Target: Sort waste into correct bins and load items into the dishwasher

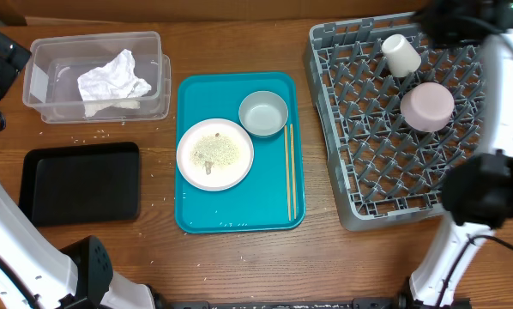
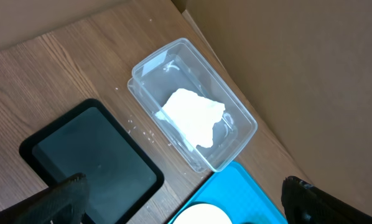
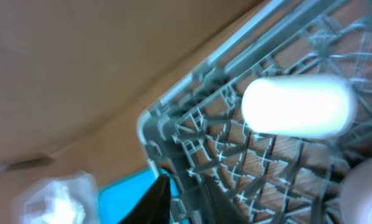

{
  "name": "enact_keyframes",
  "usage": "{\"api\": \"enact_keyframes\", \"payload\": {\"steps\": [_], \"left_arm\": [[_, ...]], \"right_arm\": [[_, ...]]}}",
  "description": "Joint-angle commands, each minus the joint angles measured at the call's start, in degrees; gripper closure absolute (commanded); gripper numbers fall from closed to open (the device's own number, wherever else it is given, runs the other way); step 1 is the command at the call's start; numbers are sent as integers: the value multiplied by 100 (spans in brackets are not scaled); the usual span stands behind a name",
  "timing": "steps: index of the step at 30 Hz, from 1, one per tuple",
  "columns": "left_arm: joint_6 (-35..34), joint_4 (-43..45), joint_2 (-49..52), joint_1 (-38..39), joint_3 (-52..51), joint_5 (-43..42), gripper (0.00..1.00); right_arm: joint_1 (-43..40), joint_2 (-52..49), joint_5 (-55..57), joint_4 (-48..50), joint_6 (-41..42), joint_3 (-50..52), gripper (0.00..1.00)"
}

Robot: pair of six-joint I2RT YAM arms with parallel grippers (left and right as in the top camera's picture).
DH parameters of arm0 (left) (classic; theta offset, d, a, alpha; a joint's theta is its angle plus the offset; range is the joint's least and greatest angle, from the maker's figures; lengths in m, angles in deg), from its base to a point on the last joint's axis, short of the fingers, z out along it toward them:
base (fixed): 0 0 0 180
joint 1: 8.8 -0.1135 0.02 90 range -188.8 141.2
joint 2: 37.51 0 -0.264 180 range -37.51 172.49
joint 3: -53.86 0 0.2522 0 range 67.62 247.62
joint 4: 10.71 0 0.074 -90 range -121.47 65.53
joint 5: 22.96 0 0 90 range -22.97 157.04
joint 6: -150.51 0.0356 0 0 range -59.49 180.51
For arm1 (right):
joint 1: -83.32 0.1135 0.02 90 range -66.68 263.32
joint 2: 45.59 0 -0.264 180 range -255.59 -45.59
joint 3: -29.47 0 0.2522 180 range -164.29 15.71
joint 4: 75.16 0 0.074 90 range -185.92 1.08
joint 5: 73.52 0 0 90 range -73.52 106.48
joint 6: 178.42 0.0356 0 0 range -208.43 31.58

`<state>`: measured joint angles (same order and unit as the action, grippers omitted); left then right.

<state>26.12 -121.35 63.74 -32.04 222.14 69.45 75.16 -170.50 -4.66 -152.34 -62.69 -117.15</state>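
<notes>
The left hand (image 2: pixel 185 208) gapes wide above the desk (image 2: pixel 61 68), napkin (image 2: pixel 192 118) ahead of it; the right hand (image 3: pixel 183 199) is nearly closed, empty, cup (image 3: pixel 296 104) just beyond it.

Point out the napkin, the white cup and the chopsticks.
napkin (image 1: pixel 112 79), overhead view, centre of the crumple.
white cup (image 1: pixel 401 55), overhead view, its side wall.
chopsticks (image 1: pixel 290 172), overhead view, mid-length of the pair.

Teal tray (image 1: pixel 272 202) on wood table (image 1: pixel 196 266) w/ chopsticks (image 1: pixel 290 172) in it.
</notes>
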Motion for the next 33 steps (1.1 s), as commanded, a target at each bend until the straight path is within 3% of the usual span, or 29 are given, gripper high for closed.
{"api": "enact_keyframes", "payload": {"steps": [1,11,33], "left_arm": [[-33,9,-122,11,2,59,0],[-33,9,-122,11,2,57,0],[-33,9,-122,11,2,59,0]], "right_arm": [[426,-481,1674,122,-179,11,92],[774,-1058,3169,997,-223,11,96],[614,-1353,3001,879,-216,11,96]]}}
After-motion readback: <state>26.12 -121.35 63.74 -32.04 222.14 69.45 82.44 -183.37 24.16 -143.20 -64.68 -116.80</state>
